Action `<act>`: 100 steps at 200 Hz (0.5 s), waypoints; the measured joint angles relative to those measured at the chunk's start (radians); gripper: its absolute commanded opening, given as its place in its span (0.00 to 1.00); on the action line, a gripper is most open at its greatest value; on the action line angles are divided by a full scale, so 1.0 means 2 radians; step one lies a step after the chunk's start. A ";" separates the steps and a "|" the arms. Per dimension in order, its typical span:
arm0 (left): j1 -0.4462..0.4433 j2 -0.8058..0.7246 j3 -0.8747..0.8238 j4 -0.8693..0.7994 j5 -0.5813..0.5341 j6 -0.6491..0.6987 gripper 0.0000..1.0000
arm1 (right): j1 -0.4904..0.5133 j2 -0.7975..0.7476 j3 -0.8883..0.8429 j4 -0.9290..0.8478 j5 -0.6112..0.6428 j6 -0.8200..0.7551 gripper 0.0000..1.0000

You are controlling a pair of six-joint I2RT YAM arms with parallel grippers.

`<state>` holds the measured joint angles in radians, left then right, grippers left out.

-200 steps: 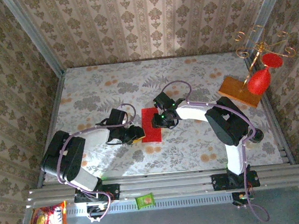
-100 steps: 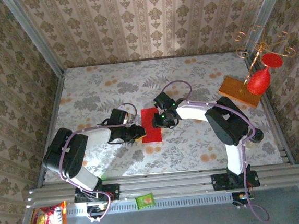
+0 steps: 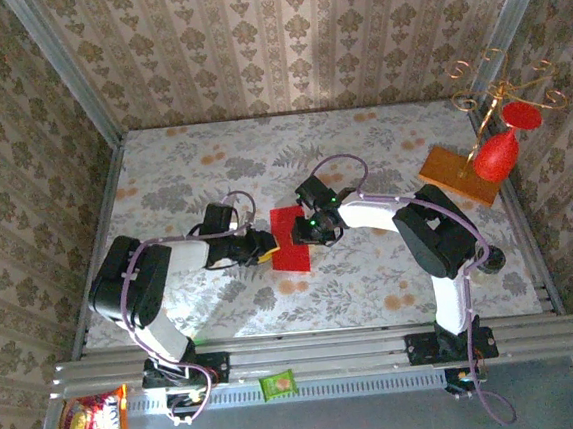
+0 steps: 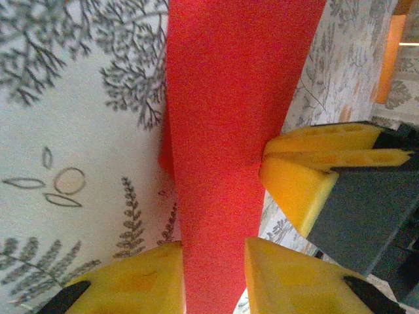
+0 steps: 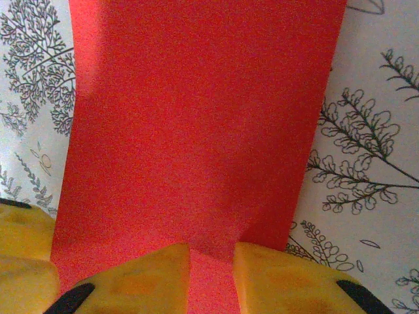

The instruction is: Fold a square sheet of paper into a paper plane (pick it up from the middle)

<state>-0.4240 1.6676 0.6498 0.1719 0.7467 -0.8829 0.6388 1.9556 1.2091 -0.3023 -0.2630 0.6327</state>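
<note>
Your left gripper [image 3: 265, 246] sits at the left edge of the square sheet of paper [image 3: 291, 253], jaws narrow, red showing in the gap; the sheet, folded to a strip, lies flat mid-way across the table [image 3: 392, 270]; your right gripper [image 3: 309, 232] sits on its far right edge, jaws likewise narrow.
</note>
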 measured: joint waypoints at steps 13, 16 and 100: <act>0.001 0.002 0.007 -0.007 0.001 0.003 0.27 | 0.000 0.000 0.000 0.000 0.000 0.001 0.28; 0.001 0.002 0.009 -0.008 0.001 0.004 0.27 | 0.000 0.000 0.000 0.000 0.000 0.001 0.28; 0.004 0.026 0.037 -0.040 0.005 0.027 0.22 | 0.000 0.000 -0.002 0.006 -0.002 0.002 0.28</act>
<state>-0.4164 1.7203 0.7238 0.0921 0.7570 -0.8295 0.6380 1.9556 1.2045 -0.2897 -0.2676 0.6357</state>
